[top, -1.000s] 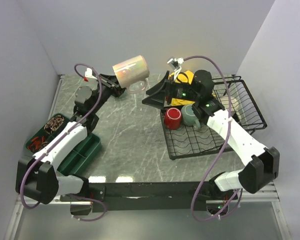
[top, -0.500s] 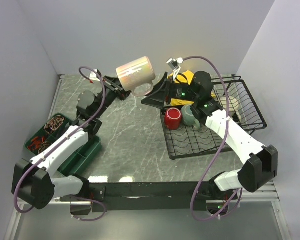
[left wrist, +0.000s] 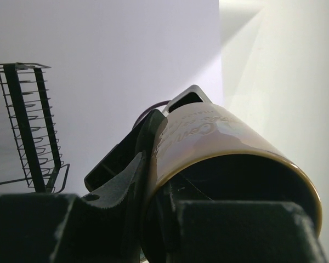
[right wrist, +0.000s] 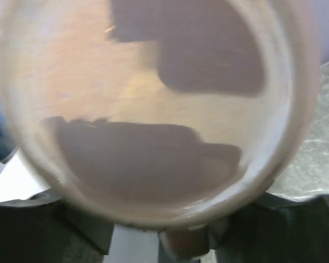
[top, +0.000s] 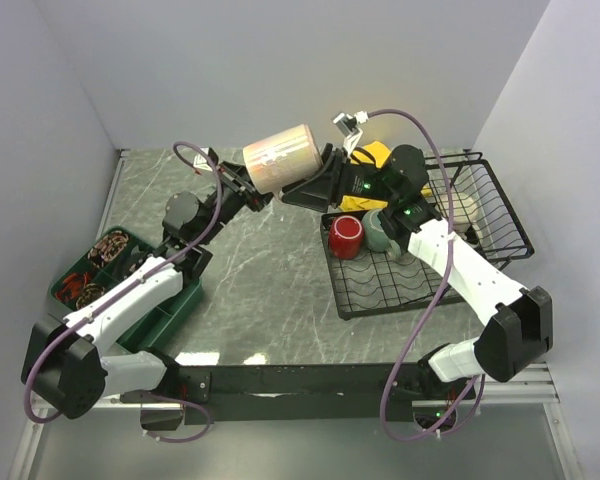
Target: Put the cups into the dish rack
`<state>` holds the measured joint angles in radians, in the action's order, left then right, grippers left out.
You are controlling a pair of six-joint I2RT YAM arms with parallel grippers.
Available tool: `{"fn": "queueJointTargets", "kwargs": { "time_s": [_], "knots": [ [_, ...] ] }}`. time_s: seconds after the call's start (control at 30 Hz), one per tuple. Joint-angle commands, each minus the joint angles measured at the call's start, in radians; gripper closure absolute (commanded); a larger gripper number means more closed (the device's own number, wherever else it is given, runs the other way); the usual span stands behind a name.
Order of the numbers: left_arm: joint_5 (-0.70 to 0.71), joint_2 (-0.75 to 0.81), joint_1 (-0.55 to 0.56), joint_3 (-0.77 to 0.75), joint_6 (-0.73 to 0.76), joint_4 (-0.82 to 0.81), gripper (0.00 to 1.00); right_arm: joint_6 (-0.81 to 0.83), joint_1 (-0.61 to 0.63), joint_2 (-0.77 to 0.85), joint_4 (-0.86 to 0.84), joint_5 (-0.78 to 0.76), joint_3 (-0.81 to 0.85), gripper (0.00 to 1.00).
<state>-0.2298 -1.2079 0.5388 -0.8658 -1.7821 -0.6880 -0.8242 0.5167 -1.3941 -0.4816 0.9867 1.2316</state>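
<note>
My left gripper (top: 252, 190) is shut on the rim of the beige-pink mug (top: 278, 158), one finger inside and one outside, and holds it on its side in the air above the back of the table. In the left wrist view the mug (left wrist: 225, 142) fills the right half. My right gripper (top: 312, 176) is open, its jaws spread on either side of the mug's base, which fills the right wrist view (right wrist: 153, 109). The black wire dish rack (top: 420, 285) holds a red mug (top: 346, 236) and a grey-teal mug (top: 380, 230). A yellow cloth (top: 372, 155) shows behind the right arm. The small teal cup is out of view.
A dark green compartmented tray (top: 165, 305) with small items lies at the left. A cream mug (top: 467, 208) sits in the rack's raised basket, whose wires also show in the left wrist view (left wrist: 27, 126). Walls close in the back and both sides.
My left arm has carried the beige-pink mug to the right, from the back left towards my right gripper. The mug's base now sits between the right gripper's open jaws.
</note>
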Motion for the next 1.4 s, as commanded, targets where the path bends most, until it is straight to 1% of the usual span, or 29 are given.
{"fn": "queueJointTargets", "kwargs": {
  "time_s": [0.0, 0.07, 0.1, 0.17, 0.2, 0.27, 0.3, 0.37, 0.4, 0.43, 0.53, 0.57, 0.63, 0.67, 0.73, 0.77, 0.87, 0.97, 1.03, 1.07, 1.17, 1.37],
  "knots": [
    [0.038, 0.025, 0.02, -0.036, 0.006, -0.101, 0.99, -0.035, 0.025, 0.007, -0.08, 0.03, -0.006, 0.41],
    [0.037, 0.021, 0.026, -0.038, 0.015, -0.094, 0.99, -0.038, 0.025, 0.009, -0.08, 0.027, -0.004, 0.47],
    [0.035, 0.019, 0.027, -0.038, 0.018, -0.091, 0.99, -0.038, 0.025, 0.01, -0.078, 0.024, -0.004, 0.52],
    [0.033, 0.016, 0.033, -0.038, 0.026, -0.084, 0.99, -0.042, 0.025, 0.012, -0.083, 0.023, -0.006, 0.57],
    [0.033, 0.013, 0.036, -0.038, 0.03, -0.082, 0.99, -0.044, 0.026, 0.014, -0.084, 0.026, -0.007, 0.62],
    [0.035, 0.015, 0.038, -0.035, 0.035, -0.081, 0.99, -0.039, 0.025, 0.018, -0.078, 0.026, -0.007, 0.67],
    [0.037, 0.013, 0.039, -0.033, 0.036, -0.079, 0.99, -0.033, 0.025, 0.023, -0.068, 0.026, -0.004, 0.77],
    [0.035, 0.011, 0.041, -0.032, 0.043, -0.074, 0.99, -0.007, 0.023, 0.027, -0.048, 0.027, -0.001, 0.91],
    [0.032, 0.013, 0.041, -0.032, 0.047, -0.076, 0.99, 0.003, 0.022, 0.032, -0.026, 0.027, 0.003, 1.0],
    [0.032, 0.011, 0.041, -0.033, 0.05, -0.073, 0.99, 0.014, 0.025, 0.033, -0.02, 0.035, 0.002, 1.0],
    [0.027, 0.019, 0.041, -0.027, 0.061, -0.065, 0.89, 0.007, 0.02, 0.05, -0.046, 0.047, -0.014, 1.0],
    [0.027, 0.027, 0.041, -0.025, 0.064, -0.061, 0.79, 0.005, 0.019, 0.056, -0.049, 0.041, -0.02, 1.0],
    [0.029, 0.037, 0.041, -0.013, 0.076, -0.045, 0.7, 0.028, 0.009, 0.078, -0.034, 0.032, -0.035, 1.0],
    [0.03, 0.048, 0.041, -0.007, 0.079, -0.042, 0.61, 0.043, 0.005, 0.087, -0.022, 0.023, -0.038, 1.0],
    [0.029, 0.059, 0.041, 0.013, 0.085, -0.036, 0.54, 0.086, -0.009, 0.115, 0.017, 0.012, -0.055, 1.0],
    [0.03, 0.07, 0.041, 0.02, 0.087, -0.033, 0.47, 0.092, -0.017, 0.125, 0.024, 0.007, -0.063, 1.0],
    [0.027, 0.087, 0.041, 0.054, 0.092, -0.039, 0.4, 0.108, -0.04, 0.159, 0.032, 0.0, -0.101, 1.0],
    [0.017, 0.102, 0.041, 0.083, 0.09, -0.042, 0.36, 0.114, -0.056, 0.188, 0.035, 0.003, -0.139, 1.0],
    [0.009, 0.11, 0.041, 0.099, 0.093, -0.027, 0.34, 0.151, -0.069, 0.208, 0.078, -0.003, -0.144, 1.0],
    [0.0, 0.122, 0.041, 0.105, 0.096, -0.015, 0.3, 0.164, -0.081, 0.219, 0.095, -0.002, -0.146, 1.0],
    [-0.016, 0.146, 0.041, 0.134, 0.113, 0.033, 0.24, 0.224, -0.101, 0.24, 0.168, 0.0, -0.155, 1.0],
    [-0.055, 0.185, 0.041, 0.214, 0.121, 0.064, 0.2, 0.333, -0.112, 0.287, 0.277, -0.017, -0.175, 1.0]
  ]
}}
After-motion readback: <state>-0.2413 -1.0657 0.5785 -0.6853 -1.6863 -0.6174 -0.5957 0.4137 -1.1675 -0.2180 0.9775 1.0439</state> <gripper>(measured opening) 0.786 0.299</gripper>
